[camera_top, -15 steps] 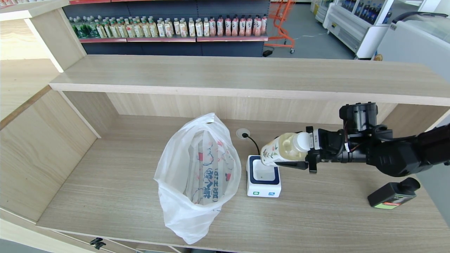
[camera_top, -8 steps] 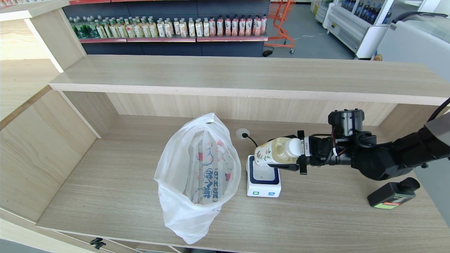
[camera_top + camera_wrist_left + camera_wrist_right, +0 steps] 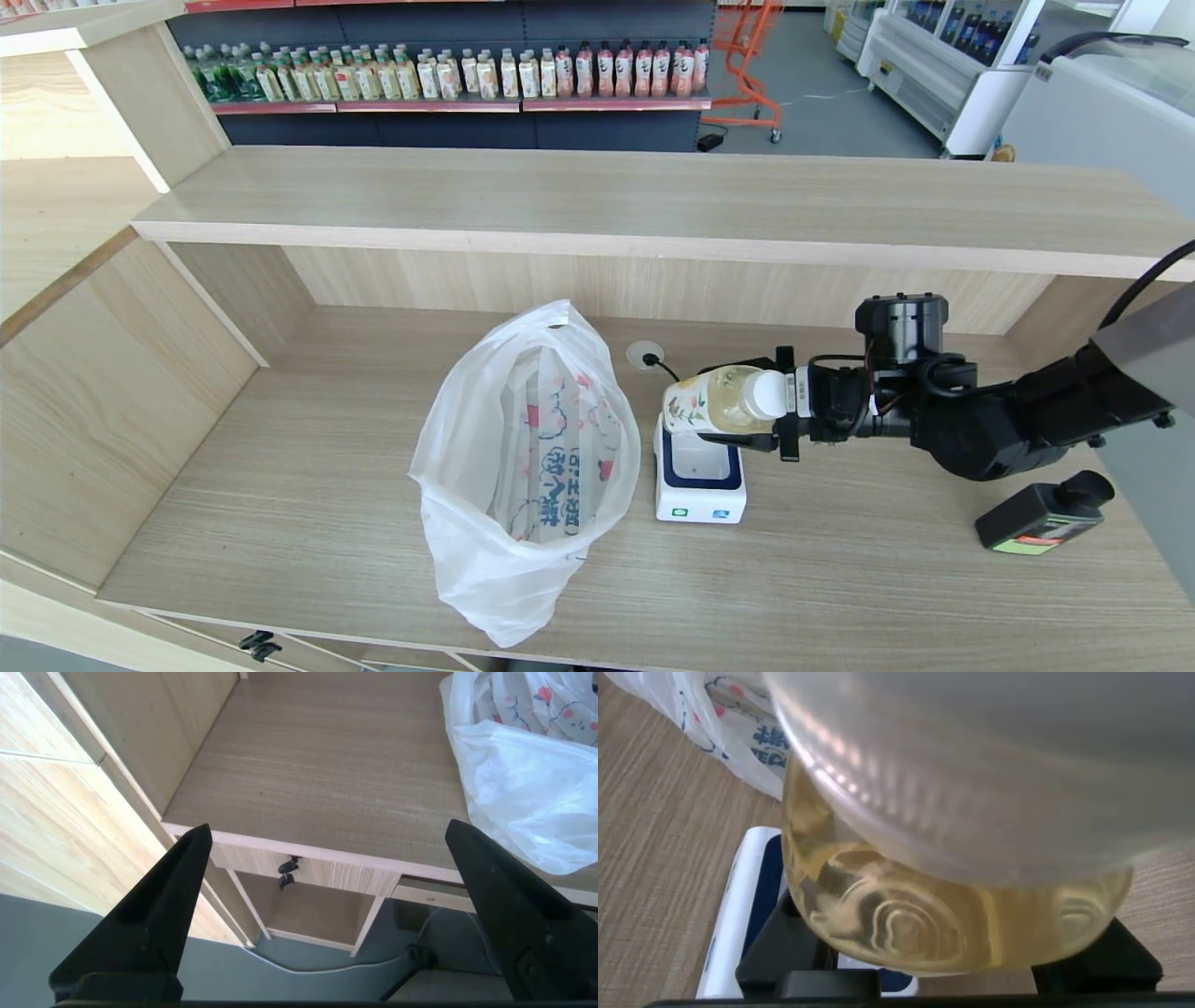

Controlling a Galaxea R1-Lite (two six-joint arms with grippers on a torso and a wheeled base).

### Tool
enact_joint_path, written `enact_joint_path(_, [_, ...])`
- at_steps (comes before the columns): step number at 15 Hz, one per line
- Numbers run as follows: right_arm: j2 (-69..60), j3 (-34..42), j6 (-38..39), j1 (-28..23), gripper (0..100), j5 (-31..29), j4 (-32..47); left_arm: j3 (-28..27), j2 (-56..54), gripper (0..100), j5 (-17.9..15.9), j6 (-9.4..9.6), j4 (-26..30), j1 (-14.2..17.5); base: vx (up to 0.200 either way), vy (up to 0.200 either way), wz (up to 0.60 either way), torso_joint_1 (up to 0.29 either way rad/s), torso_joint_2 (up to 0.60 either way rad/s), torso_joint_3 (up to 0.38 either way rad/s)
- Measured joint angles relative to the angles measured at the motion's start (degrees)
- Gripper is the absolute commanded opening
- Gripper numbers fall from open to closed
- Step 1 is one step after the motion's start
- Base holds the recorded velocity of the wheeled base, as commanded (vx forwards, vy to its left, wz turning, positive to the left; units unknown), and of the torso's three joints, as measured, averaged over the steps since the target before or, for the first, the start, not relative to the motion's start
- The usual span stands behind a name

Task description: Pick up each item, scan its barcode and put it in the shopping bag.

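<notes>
— On the wooden counter [image 3: 840,579], what stands left of centre?
— A white shopping bag [image 3: 523,467], mouth open, print on its plastic.
— And the right gripper [image 3: 754,404]?
— Clamped on a tea bottle [image 3: 714,401], held sideways just above the scanner [image 3: 700,481], beside the bag.
— The left gripper [image 3: 327,831]?
— Fingers spread wide, off the counter's near edge.
— Anything smaller?
— A dark bottle [image 3: 1041,513] lying far right.

Wooden counter [image 3: 653,196], stocked drink shelves [image 3: 429,105]
</notes>
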Motion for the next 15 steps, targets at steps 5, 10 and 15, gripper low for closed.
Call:
enact_joint_path(5, [-3.6, 0.8, 9.4, -0.7, 0, -0.5, 1.0, 0.0, 0.0, 100, 0.0, 0.0, 0.0, 0.0, 0.0, 0.0, 0.0, 0.0, 0.0, 0.0])
enact_joint_path(10, [-23.0, 6.4, 51.4, -1.4, 0, -0.5, 0.3, 0.0, 0.0, 100, 0.0, 0.0, 0.0, 0.0, 0.0, 0.0, 0.0, 0.0, 0.0, 0.0])
enact_joint_path(15, [-34.1, 14.3, 62.8, -2.7, 0, -7.9, 0.4, 0.0, 0.0, 100, 0.0, 0.0, 0.0, 0.0, 0.0, 0.0, 0.0, 0.0, 0.0, 0.0])
